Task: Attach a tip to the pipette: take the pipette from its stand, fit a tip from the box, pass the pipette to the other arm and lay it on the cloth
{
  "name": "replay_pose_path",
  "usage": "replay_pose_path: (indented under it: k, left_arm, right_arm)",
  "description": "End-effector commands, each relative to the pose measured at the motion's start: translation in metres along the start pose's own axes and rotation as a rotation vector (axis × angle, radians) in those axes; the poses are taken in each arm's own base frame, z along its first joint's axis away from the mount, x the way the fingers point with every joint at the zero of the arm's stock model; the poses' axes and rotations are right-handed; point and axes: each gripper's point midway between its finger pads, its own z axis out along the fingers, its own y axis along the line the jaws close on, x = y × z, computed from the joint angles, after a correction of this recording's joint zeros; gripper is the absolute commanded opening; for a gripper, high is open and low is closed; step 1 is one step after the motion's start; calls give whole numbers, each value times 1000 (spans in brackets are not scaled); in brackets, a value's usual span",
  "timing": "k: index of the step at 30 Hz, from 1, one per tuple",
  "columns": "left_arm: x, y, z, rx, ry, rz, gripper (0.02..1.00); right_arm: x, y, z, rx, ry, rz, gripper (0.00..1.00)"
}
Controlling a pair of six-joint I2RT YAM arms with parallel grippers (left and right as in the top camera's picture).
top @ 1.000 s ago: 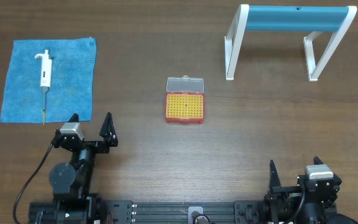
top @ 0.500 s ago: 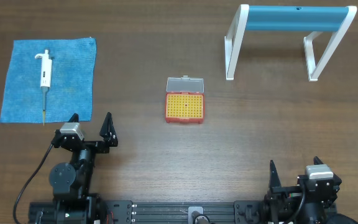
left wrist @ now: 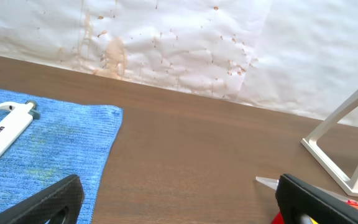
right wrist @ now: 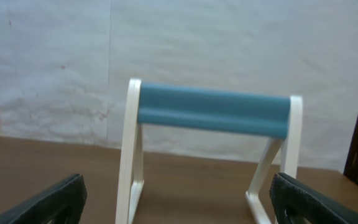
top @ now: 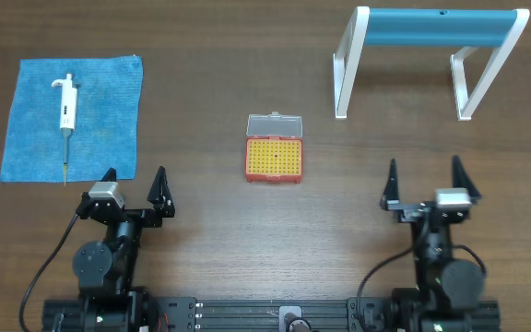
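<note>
Pipette (top: 67, 107) on cloth (top: 109, 101), upper left; left gripper (top: 135, 175) spread just below its edge — right gripper (top: 424, 166) spread, well apart from box (top: 274, 159).

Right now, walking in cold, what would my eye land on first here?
Probably the bright blue cloth on the left, with a white pipette lying on it. Next the orange tip box, lid open, in the middle, and the blue-barred white stand at the far right.

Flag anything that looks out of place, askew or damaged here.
Nothing stands out. The pipette lies flat on the cloth, tip fitted; the tip box sits open and square on the table; the stand is upright and empty.
</note>
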Motion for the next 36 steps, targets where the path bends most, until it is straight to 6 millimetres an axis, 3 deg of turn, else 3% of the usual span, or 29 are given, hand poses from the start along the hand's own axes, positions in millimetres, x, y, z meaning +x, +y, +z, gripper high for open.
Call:
replay_pose_path:
  k: [1,4,8,36]
  left_arm:
    - [1,1,0,-8,-1,-6,996]
    - [1,1,0,-8,-1,-6,998]
    - [1,1,0,-8,-1,-6,998]
    - [0,1,0,-8,-1,-6,996]
  right_arm:
    - [55,7,2,-20,88,6,952]
    - [63,8,1,-25,121,6,954]
    - [92,12,-5,-38,244,13,952]
    - [86,9,-5,-25,218,11,954]
